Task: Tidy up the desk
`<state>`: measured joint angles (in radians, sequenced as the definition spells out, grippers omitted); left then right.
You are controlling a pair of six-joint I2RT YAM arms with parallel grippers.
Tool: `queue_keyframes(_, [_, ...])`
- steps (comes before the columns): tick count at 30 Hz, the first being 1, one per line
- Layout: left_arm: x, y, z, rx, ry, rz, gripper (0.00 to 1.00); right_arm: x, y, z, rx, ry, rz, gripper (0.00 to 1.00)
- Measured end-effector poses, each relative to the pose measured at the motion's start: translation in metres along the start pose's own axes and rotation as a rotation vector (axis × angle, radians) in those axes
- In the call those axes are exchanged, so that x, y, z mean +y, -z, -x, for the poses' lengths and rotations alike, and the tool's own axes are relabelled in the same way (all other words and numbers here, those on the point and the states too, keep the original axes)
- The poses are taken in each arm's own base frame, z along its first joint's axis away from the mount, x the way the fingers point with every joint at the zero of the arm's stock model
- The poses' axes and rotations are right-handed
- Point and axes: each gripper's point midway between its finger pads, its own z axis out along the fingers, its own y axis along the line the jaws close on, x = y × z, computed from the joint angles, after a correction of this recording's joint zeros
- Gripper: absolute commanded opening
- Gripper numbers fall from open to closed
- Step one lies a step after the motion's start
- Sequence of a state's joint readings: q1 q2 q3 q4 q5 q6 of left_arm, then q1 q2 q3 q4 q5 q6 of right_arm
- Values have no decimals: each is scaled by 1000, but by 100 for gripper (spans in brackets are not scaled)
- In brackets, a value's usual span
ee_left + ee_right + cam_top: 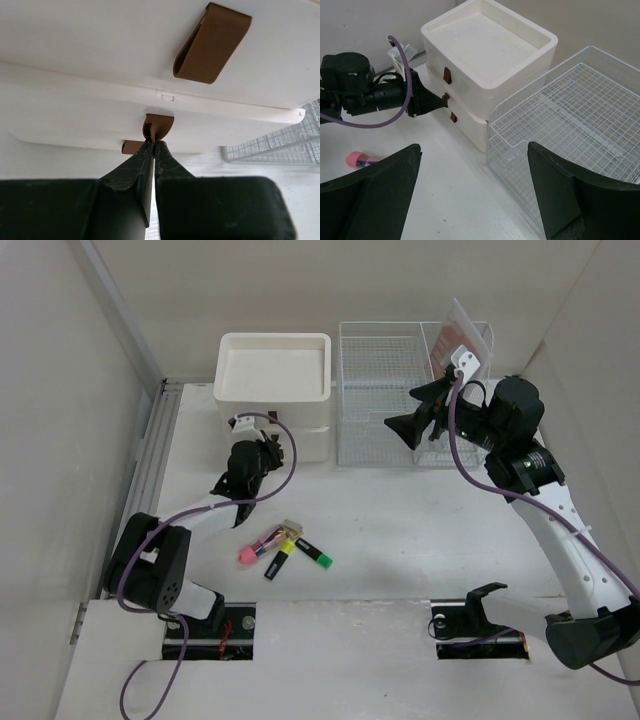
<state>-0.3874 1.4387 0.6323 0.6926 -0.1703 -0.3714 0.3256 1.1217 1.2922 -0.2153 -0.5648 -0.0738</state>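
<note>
On the white desk (400,520) stands a white drawer unit (272,380) with brown loop handles. My left gripper (154,142) is shut on the middle drawer's brown handle (159,126), with its fingertips pinching the loop. In the right wrist view the left gripper (442,100) meets that handle (446,97) at the unit's front. A cluster of highlighters lies near the front of the desk: pink (255,548), yellow (280,558) and green (313,552). My right gripper (412,410) hangs open above the desk beside the wire rack (400,390), with nothing between its fingers (370,195).
The white wire-mesh rack (580,110) stands right of the drawer unit (490,45), almost touching it. A red and white flat pack (460,340) leans in the rack's back right corner. The unit's top tray is open. Beige walls enclose the desk on both sides.
</note>
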Motion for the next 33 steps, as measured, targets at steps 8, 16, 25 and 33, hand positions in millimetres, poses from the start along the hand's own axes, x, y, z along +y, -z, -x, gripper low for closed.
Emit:
queue_keyframes(8, [3,17,-1,-19,17,-10,0,1,0,0,0,0,5,92])
queue_keyframes(16, [5,38,-7,-28,45,-16,0,1,0,0,0,-1,5,92])
queue_keyframes(25, [7,51,-12,-34,69,-25,12,2,0,0,0,-1,10,92])
queue_keyframes(33, [13,56,-20,-19,72,-9,70,2,0,0,-1,0,12,92])
